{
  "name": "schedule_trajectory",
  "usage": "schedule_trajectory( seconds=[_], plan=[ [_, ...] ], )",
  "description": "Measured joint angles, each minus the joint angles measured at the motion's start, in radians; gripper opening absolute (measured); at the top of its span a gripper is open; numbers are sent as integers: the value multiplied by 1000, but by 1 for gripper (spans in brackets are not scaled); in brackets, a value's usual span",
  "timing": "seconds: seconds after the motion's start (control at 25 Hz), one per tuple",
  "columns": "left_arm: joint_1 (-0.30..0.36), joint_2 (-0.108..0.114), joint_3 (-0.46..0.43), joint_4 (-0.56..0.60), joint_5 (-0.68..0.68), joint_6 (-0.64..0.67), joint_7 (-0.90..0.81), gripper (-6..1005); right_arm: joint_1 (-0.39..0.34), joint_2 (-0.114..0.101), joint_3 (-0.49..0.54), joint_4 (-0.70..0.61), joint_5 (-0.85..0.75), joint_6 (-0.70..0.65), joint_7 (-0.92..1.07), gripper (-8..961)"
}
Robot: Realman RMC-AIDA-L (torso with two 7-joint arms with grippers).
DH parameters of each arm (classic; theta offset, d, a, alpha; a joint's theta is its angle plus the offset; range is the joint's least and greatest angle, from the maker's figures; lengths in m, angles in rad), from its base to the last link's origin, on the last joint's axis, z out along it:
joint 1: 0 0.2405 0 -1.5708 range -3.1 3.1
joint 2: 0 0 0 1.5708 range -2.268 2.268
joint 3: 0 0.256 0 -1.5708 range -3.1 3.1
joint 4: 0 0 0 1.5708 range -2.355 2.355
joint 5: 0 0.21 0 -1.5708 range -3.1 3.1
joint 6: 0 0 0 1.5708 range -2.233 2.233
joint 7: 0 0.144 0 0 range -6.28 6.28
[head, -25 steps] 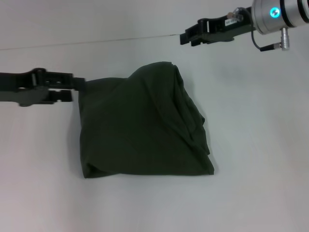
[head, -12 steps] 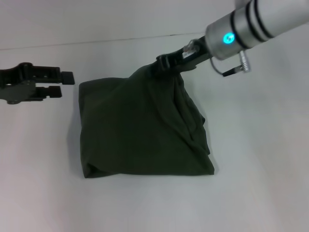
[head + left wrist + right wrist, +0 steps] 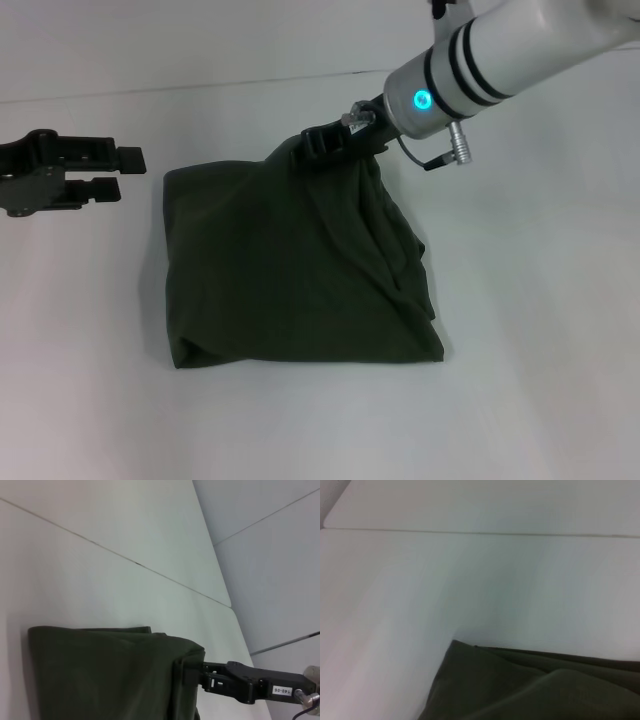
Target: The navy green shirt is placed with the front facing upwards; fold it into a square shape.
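The navy green shirt (image 3: 290,270) lies folded into a rough, rumpled square on the white table (image 3: 540,330), with loose folds along its right side. No lettering shows on the shirt. My right gripper (image 3: 318,141) sits at the shirt's far edge, just above the raised fabric there. The left wrist view shows the same, the right gripper (image 3: 192,674) above a corner of the shirt (image 3: 100,675). My left gripper (image 3: 128,171) is open just left of the shirt's far-left corner, clear of the cloth. In the right wrist view only the shirt's edge (image 3: 520,690) shows.
A thin seam line (image 3: 200,85) crosses the table behind the shirt. Bare white tabletop surrounds the shirt on all sides.
My left gripper drew back to the left from above the shirt's far-left corner. My right arm swung down from the back right over the shirt's far edge.
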Motion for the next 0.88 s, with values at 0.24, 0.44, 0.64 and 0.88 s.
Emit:
schedule_trajectory(
  seconds=[0.24, 0.44, 0.64, 0.88],
  plan=[
    [0, -1, 0, 0, 0, -1, 4, 627, 10, -2, -36, 24, -2, 40, 23, 362],
    [1, -1, 0, 1, 0, -3, 5, 627, 20, -3, -38, 50, -4, 55, 23, 360],
    [0, -2, 0, 1, -1, -2, 6, 627, 21, -5, -45, 54, -9, 65, 34, 358],
    [0, -3, 0, 1, -2, -3, 7, 627, 41, -2, -47, 78, -54, 69, 59, 356]
  ],
)
